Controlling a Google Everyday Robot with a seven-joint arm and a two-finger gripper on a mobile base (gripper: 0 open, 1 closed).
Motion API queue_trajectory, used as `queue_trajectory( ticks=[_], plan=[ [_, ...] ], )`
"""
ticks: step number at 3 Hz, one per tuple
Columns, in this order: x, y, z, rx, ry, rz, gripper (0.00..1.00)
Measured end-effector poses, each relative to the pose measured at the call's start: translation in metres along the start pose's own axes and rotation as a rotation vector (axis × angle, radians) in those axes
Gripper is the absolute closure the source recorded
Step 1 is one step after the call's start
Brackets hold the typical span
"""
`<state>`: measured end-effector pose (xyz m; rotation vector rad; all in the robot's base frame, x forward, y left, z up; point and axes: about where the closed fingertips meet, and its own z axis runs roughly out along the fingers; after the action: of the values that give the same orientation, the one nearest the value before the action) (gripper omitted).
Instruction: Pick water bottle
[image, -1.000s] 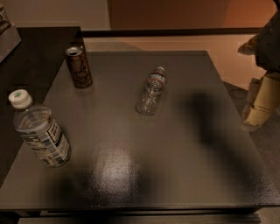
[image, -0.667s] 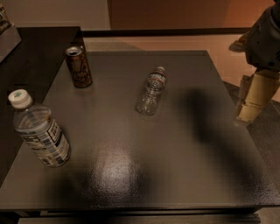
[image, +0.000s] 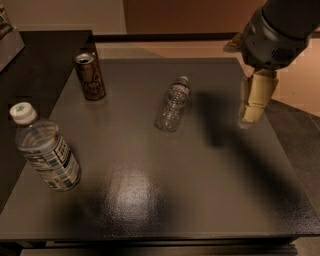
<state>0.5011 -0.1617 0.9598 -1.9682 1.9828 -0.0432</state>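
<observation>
Dark grey square table (image: 150, 200): carries all three containers

Grey robot arm housing (image: 277, 35): upper right

Large clear bottle with white cap and blue-white label (image: 47, 155): front left, standing

Pale beige gripper (image: 254, 100): hangs below housing, over table's right side, well apart from target; fully open

Brown drink can (image: 90, 76): back left, upright

Small clear ribbed plastic water bottle (image: 173, 104): lying on side near table centre, cap pointing away; seemingly empty, so likely light, thin-walled, slippery, prone to roll; best taken across ribbed midsection, squeeze gentle
</observation>
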Motion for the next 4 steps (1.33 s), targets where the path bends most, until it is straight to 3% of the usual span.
queue_trajectory(
  ticks=[2, 4],
  plan=[
    [-0.033, -0.039, 0.039, -0.004, -0.096, -0.281, 0.0],
    [-0.065, -0.058, 0.083, -0.091, -0.087, -0.626, 0.0]
  ],
)
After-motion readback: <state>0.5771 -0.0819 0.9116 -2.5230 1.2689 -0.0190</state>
